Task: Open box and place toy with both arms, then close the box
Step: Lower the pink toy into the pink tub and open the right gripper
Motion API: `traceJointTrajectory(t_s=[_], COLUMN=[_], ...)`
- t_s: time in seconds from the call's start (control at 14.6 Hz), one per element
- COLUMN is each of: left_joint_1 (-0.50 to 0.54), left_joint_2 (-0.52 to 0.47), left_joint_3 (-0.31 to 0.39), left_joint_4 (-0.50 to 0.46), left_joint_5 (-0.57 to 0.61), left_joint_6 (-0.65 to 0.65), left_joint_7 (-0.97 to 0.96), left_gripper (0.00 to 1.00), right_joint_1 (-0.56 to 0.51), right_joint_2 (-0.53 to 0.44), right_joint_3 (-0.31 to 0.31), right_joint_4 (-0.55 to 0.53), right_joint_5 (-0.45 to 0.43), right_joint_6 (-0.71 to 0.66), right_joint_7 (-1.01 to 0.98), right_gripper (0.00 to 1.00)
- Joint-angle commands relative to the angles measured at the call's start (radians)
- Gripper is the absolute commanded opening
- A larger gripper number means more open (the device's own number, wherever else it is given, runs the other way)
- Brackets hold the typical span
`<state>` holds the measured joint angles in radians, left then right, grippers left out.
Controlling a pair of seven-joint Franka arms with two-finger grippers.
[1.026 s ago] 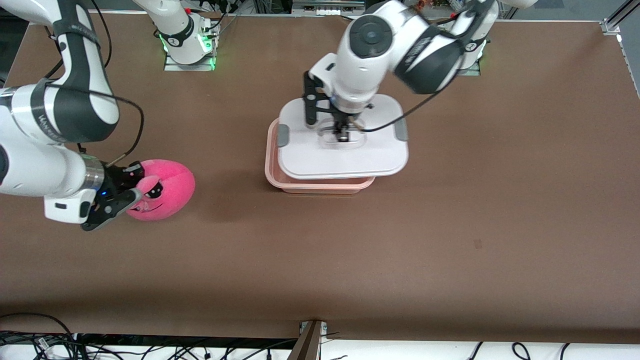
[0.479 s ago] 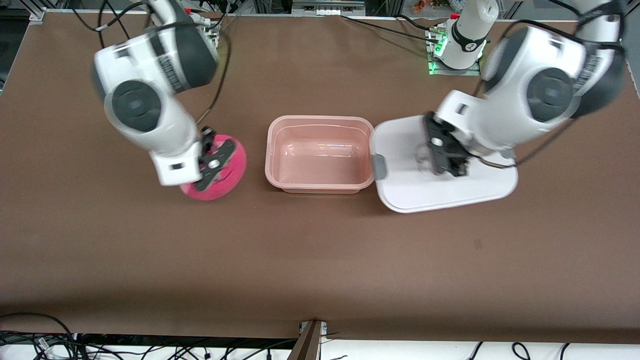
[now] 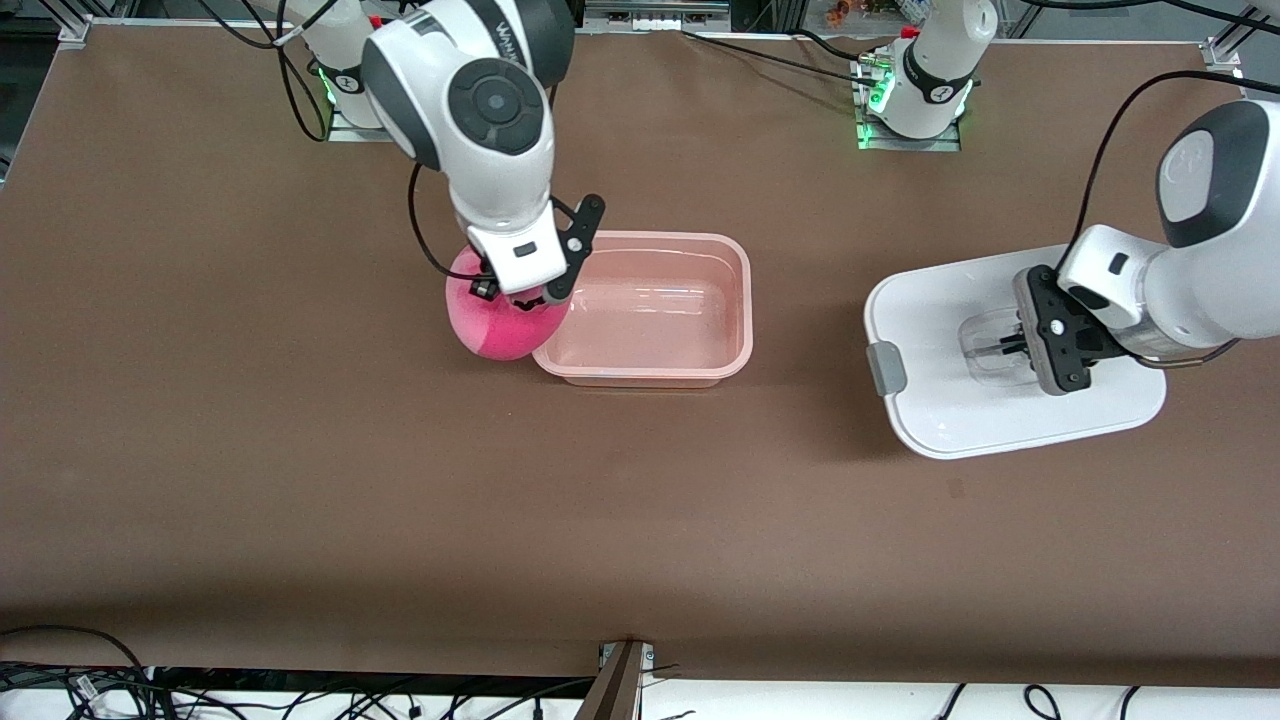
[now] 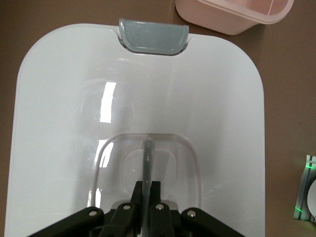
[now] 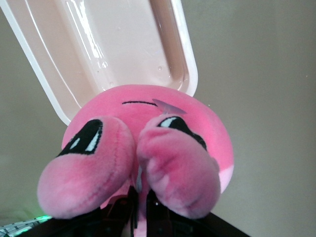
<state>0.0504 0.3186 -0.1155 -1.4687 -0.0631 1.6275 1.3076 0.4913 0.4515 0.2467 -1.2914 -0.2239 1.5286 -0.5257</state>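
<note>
The pink box (image 3: 746,300) stands open in the middle of the table, with nothing in it. My right gripper (image 3: 517,296) is shut on the pink plush toy (image 3: 497,325) and holds it over the box's rim at the right arm's end. In the right wrist view the toy (image 5: 148,143) fills the gripper (image 5: 141,197), with the box (image 5: 123,44) just past it. My left gripper (image 3: 1006,346) is shut on the clear handle (image 4: 148,165) of the white lid (image 3: 990,420), high at the left arm's end of the table. One grey clip (image 4: 153,37) shows.
Both arm bases (image 3: 915,90) stand along the table edge farthest from the front camera. A corner of the box (image 4: 232,15) shows past the lid in the left wrist view. Bare brown tabletop (image 3: 640,520) lies nearer the front camera.
The left gripper lifted the lid off the box and carried it toward the left arm's end. The right gripper lifted the toy and carried it to the box's rim.
</note>
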Motion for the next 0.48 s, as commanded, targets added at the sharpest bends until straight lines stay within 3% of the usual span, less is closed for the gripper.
traceJointTrajectory(t_s=[0.0,0.41], left_joint_1=[0.023,0.025], left_joint_2=[0.005,0.016], left_joint_3=[-0.015,-0.015], left_joint_4=[-0.001,-0.001], left_joint_5=[0.032,0.031], left_joint_6=[-0.009,-0.009], left_joint_7=[0.055,0.059], left_gripper=[0.00,0.00], right_joint_1=[0.032,0.110], right_joint_2=[0.029,0.094], right_joint_3=[-0.007,-0.009], right_joint_4=[0.006,0.009], right_joint_5=[-0.037,-0.080], right_joint_6=[-0.008,0.048], right_joint_7=[-0.030,0.013], right_gripper=[0.00,0.00])
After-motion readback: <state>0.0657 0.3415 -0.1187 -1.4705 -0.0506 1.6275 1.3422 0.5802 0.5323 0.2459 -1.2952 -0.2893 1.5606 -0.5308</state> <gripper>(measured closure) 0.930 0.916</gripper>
